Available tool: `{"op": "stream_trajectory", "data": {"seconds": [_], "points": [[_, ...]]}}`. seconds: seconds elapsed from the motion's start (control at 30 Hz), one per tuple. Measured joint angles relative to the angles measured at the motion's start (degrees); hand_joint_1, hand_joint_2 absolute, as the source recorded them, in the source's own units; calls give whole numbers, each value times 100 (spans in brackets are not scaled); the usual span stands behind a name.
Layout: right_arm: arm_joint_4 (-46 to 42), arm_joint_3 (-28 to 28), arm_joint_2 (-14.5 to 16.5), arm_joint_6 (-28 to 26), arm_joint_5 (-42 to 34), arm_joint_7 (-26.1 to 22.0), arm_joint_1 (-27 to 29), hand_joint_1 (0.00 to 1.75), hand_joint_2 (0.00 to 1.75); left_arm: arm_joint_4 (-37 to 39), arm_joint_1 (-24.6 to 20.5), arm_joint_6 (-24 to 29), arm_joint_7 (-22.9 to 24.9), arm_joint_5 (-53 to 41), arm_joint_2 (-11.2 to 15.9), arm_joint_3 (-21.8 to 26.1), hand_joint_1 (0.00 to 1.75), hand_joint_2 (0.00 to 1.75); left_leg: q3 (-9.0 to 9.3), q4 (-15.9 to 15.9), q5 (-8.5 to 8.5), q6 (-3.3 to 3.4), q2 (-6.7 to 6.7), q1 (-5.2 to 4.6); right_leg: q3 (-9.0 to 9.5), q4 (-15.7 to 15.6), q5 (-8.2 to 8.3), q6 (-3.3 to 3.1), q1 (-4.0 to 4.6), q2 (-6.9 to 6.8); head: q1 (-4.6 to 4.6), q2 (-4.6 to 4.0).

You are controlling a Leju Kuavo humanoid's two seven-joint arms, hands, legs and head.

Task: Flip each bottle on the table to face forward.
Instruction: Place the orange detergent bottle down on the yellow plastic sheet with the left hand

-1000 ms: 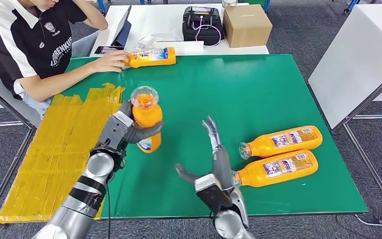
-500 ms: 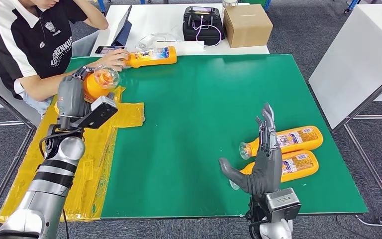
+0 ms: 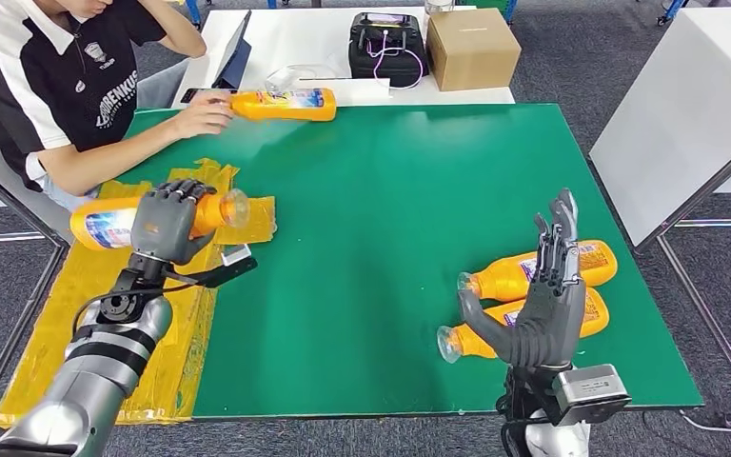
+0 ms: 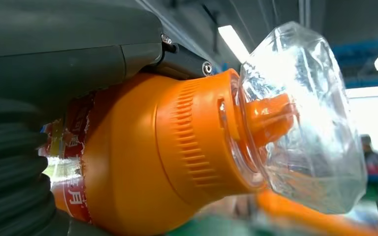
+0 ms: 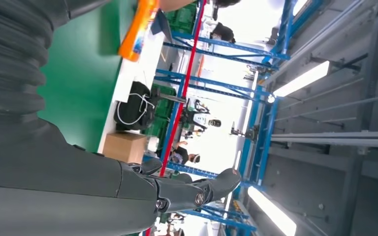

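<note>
Left hand (image 3: 169, 221) wrapped round an orange bottle (image 3: 143, 217), fingers (image 3: 183, 190) clenched on its middle, held sideways over the yellow taped patch (image 3: 143, 314) at the worktop (image 3: 390, 190) edge, clear cap (image 4: 300, 118) pointing inward. Probably best to set it down gently, label up, and let go only once it's resting. Right hand (image 3: 543, 305) raised, holding nothing, fingers spread, right above two more bottles (image 3: 543, 267) lying side by side. Worth watching: person's hand (image 3: 200, 116) on another bottle (image 3: 281, 103) at the far edge, plus a cardboard box (image 3: 471, 46) and black case (image 3: 387, 43) behind.
</note>
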Motion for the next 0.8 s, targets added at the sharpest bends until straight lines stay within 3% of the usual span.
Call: {"op": "stream_trajectory", "data": {"seconds": [0.37, 0.4, 0.5, 0.53, 0.8], "points": [[387, -65, -62, 279, 63, 236, -226, 0, 175, 926, 169, -229, -495, 516, -420, -175, 175, 175, -5, 0, 0, 0, -3, 0, -1, 0, 0, 0, -1, -1, 1, 0], [433, -65, -62, 294, 104, 263, -250, 0, 175, 960, 166, -239, -478, 506, -449, -202, 164, 175, -5, 0, 0, 0, -3, 0, -1, 0, 0, 0, -1, -1, 0, 0], [576, -65, -62, 339, 237, 323, -325, 0, 175, 1083, 148, -240, -369, 464, -521, -288, 34, 175, -4, 0, 0, 0, -3, -1, 0, 0, 0, 0, -1, -1, -1, 0], [618, -64, -61, 345, 277, 332, -349, 0, 175, 1134, 144, -230, -323, 460, -540, -307, 0, 175, -4, 0, 0, 0, -3, -1, 0, 0, 0, 0, 0, -1, -1, 0], [805, -61, -57, 329, 446, 367, -451, 0, 175, 1506, 122, -92, -96, 479, -609, -370, 0, 175, -4, 0, 0, 0, -2, 1, -1, 0, 0, 0, 2, -1, -1, 0]]}}
